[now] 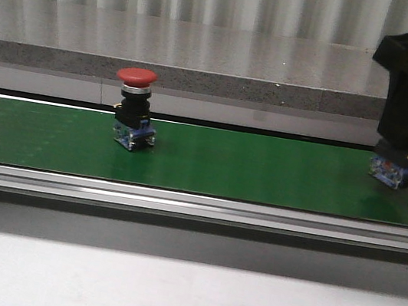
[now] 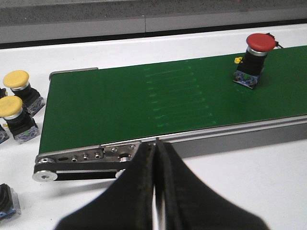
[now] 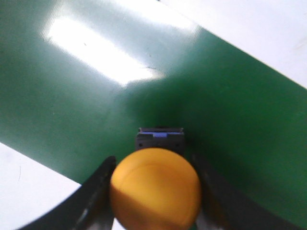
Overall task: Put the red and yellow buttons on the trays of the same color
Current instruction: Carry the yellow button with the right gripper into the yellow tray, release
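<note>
R gripper (image 3: 154,191) fingers straddle yellow button (image 3: 156,188) on green belt (image 1: 263,170), at 3 o'clock in front view; grip can't tell. L gripper (image 2: 156,191) closed, empty. Red button (image 1: 133,111) upright at 9 o'clock.

The front camera sits low, looking level across the long green conveyor belt (image 1: 203,161) toward a grey stone ledge (image 1: 173,55). The left wrist camera looks down at an angle from off the belt's end, sharing with the front view the red mushroom-capped push button (image 2: 253,60). The right wrist camera hangs close above a yellow-capped button (image 3: 156,189), facing steeply down onto the belt.
</note>
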You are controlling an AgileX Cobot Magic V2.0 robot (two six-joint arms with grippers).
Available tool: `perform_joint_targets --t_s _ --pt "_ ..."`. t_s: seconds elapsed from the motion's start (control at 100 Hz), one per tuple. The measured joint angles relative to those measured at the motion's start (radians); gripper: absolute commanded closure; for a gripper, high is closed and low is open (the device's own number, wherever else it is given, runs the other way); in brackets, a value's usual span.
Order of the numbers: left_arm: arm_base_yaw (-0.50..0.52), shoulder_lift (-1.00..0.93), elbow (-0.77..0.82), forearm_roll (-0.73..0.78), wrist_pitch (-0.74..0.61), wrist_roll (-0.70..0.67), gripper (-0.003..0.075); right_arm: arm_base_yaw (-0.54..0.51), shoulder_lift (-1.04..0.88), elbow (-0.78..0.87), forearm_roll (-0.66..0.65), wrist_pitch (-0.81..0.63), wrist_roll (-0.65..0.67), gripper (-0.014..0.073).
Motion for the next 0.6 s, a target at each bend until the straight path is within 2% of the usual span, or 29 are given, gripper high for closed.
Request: perform_joint_targets --t_s 0.17,0.6 --pt "0.000 0.000 0.000 0.000 0.000 0.000 0.0740 -0.102 -0.069 0.000 -0.002 -0.002 0.020 0.0422" --pt "0.000 0.000 0.000 0.000 0.000 0.000 0.0740 -0.471 -0.093 0.000 -0.053 0.013 0.025 0.0422"
